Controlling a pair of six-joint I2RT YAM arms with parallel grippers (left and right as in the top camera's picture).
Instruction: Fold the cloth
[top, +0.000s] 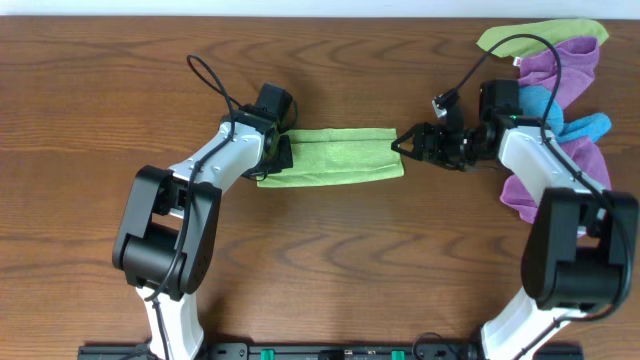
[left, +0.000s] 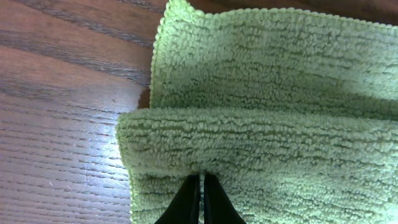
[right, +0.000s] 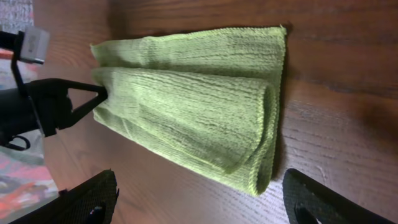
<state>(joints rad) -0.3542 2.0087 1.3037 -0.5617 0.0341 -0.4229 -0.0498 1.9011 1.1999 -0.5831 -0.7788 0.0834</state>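
Note:
A green cloth (top: 335, 155) lies folded into a long strip on the wooden table, also seen in the left wrist view (left: 267, 93) and the right wrist view (right: 193, 118). My left gripper (top: 283, 152) is at the strip's left end, its fingers (left: 202, 180) shut on the top folded layer. It also shows in the right wrist view (right: 93, 96), pinching that end. My right gripper (top: 400, 143) is open just off the strip's right end, its fingers (right: 199, 202) wide apart with the end fold between and ahead of them, not touching.
A pile of other cloths lies at the back right by the right arm: a green one (top: 545, 35), a purple one (top: 565, 65) and a blue one (top: 585, 125). Bare wooden table (top: 330, 260) surrounds the strip.

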